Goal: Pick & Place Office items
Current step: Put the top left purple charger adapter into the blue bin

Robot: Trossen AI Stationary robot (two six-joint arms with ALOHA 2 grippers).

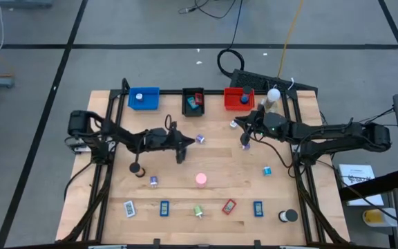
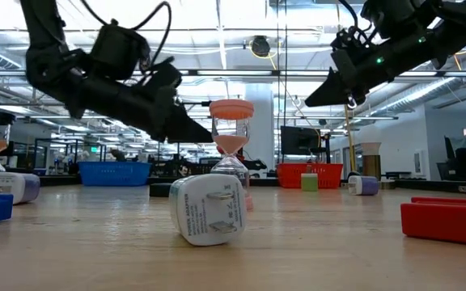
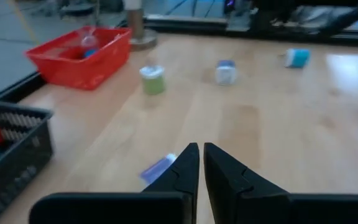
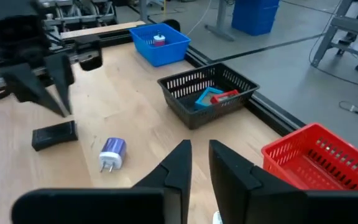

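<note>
Office items lie scattered on the wooden table [image 1: 116, 173]: a purple-and-white plug [image 1: 200, 139], a pink hourglass [image 1: 201, 180], a teal piece [image 1: 267, 170], and a row of small flat pieces [image 1: 164, 207] along the near edge. My left gripper [image 1: 187, 143] hovers shut just left of the plug [image 3: 160, 167], which shows partly behind one finger. A flat black piece [image 4: 55, 134] lies close beside it. My right gripper [image 4: 197, 152] hangs above the table near the red tray [image 1: 239, 99], its fingers a little apart with nothing between them.
A blue tray [image 1: 144, 98], a black tray [image 1: 193, 102] with pieces inside and the red tray line the far edge. A white ball-topped stand [image 1: 273, 95] rises beside the red tray. A black cylinder [image 1: 287, 216] stands at the near right. A white adapter [image 2: 209, 208] lies near the front edge.
</note>
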